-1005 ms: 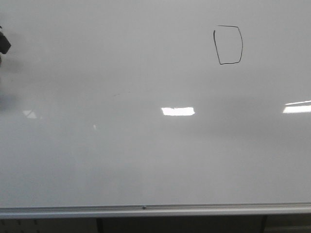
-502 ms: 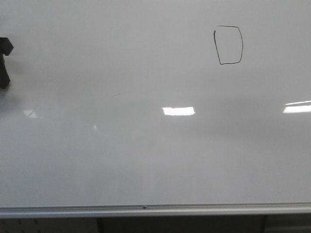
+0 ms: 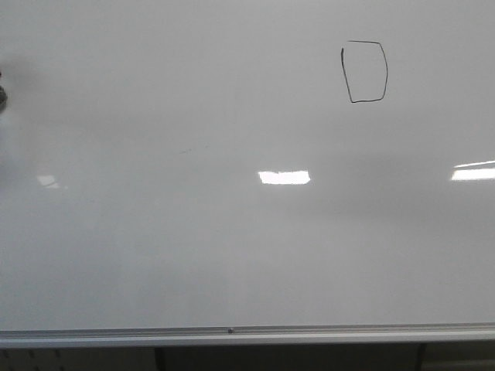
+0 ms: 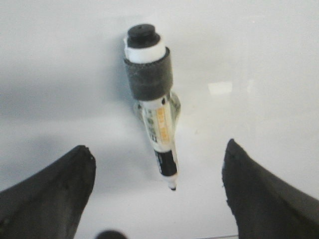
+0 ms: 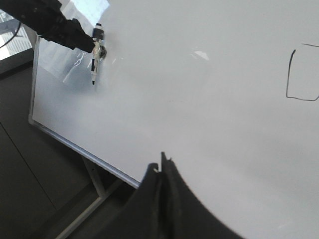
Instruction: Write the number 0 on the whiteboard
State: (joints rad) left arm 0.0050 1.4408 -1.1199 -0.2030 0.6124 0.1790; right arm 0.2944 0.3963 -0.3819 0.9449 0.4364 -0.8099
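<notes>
The whiteboard [image 3: 232, 247] fills the front view, and the number 0 [image 3: 364, 71] stands on it at the upper right as a thin black boxy loop. In the left wrist view my left gripper [image 4: 157, 148] is open. A white marker [image 4: 155, 117] with a grey band and a bare black tip rests against the board beyond the gap, touching neither finger. The right wrist view shows my right gripper [image 5: 162, 163] shut on nothing, in front of the board. The marker [image 5: 94, 59] is far off beside the left arm [image 5: 50, 22]. The number 0 [image 5: 289, 74] is cut by that view's edge.
A silver rail [image 3: 232, 334] runs along the board's near edge, with dark stand legs [image 5: 94, 181] under it. Bright light reflections [image 3: 284, 177] lie on the glossy surface. A dark sliver [image 3: 1, 94] shows at the front view's left edge.
The dark left gripper at the front view's left edge has slid almost wholly out of sight. The number 0 is unchanged.
</notes>
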